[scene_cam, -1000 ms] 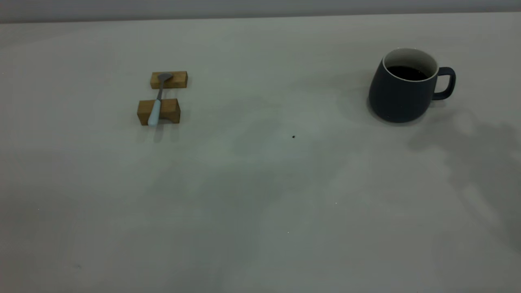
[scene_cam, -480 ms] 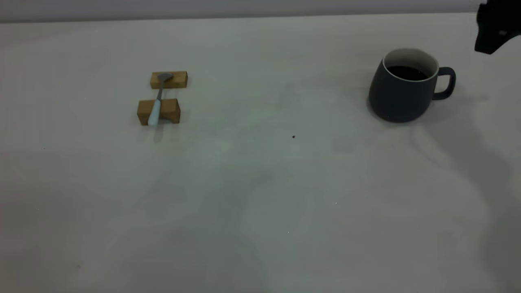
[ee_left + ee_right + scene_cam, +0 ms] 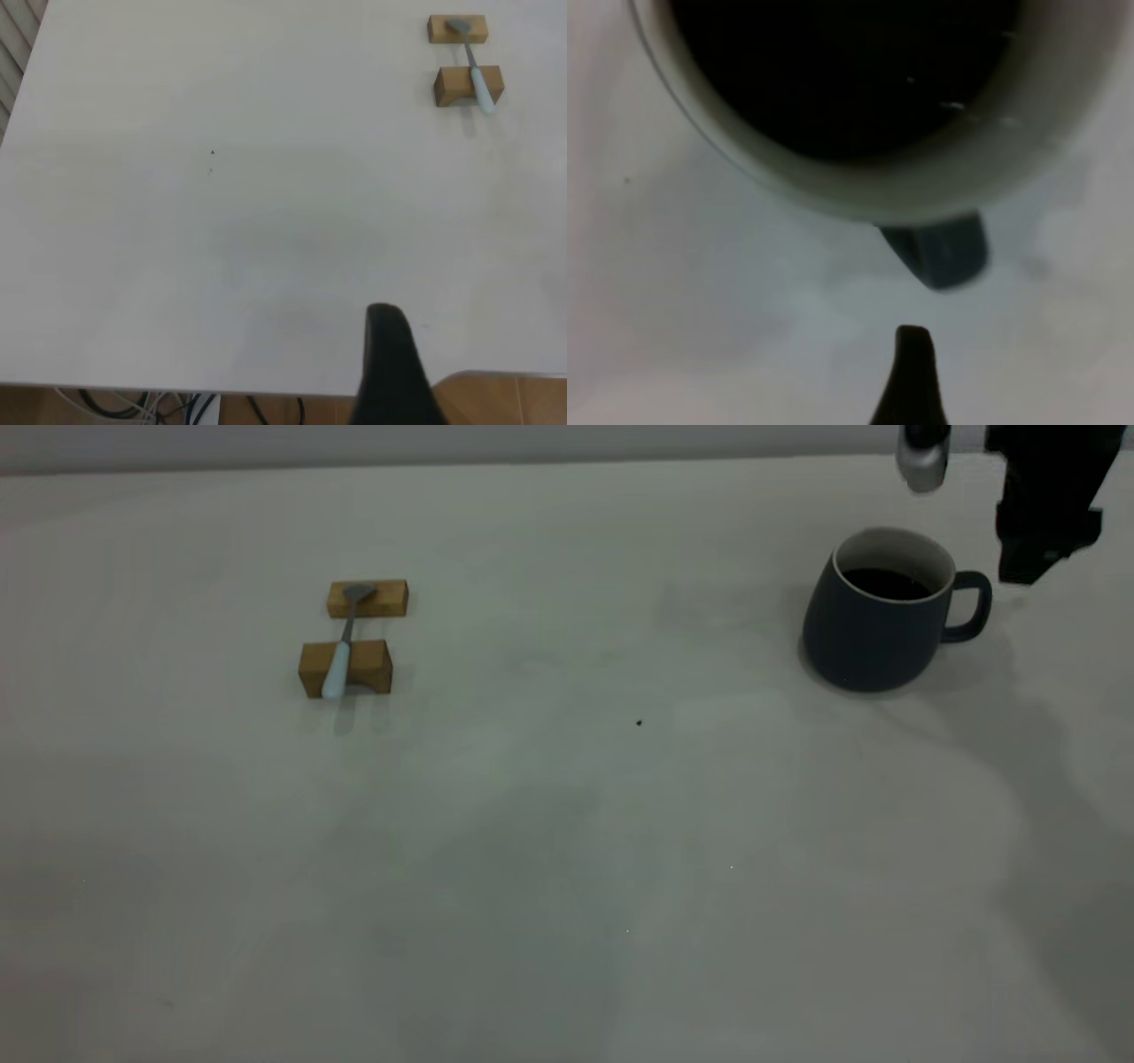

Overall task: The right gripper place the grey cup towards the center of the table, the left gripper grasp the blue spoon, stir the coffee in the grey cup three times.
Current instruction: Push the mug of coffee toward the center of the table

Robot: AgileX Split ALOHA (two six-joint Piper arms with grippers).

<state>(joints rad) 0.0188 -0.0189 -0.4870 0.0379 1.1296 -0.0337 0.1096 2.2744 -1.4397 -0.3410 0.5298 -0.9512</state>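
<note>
The grey cup [image 3: 873,624] stands at the right of the table [image 3: 567,824] with dark coffee [image 3: 886,584] inside; its handle [image 3: 972,607] points right. My right gripper [image 3: 974,514] hangs open just above and behind that handle, a silvery tip [image 3: 922,462] on one side and a black finger [image 3: 1036,522] on the other. The right wrist view looks down into the coffee [image 3: 842,71], with the handle [image 3: 939,252] ahead of one finger [image 3: 914,376]. The blue spoon [image 3: 339,657] lies across two wooden blocks at the left. My left gripper [image 3: 390,354] sits parked near the table's edge, far from the spoon [image 3: 479,81].
Two tan wooden blocks [image 3: 368,599] [image 3: 347,668] carry the spoon. A tiny dark speck [image 3: 639,723] marks the table's middle. In the left wrist view the table's near edge [image 3: 177,387] shows, with cables [image 3: 151,409] and wooden flooring [image 3: 505,400] beyond it.
My right gripper has come in from the top right corner and moved left and down, close to the cup's handle. Cup and spoon have stayed put.
</note>
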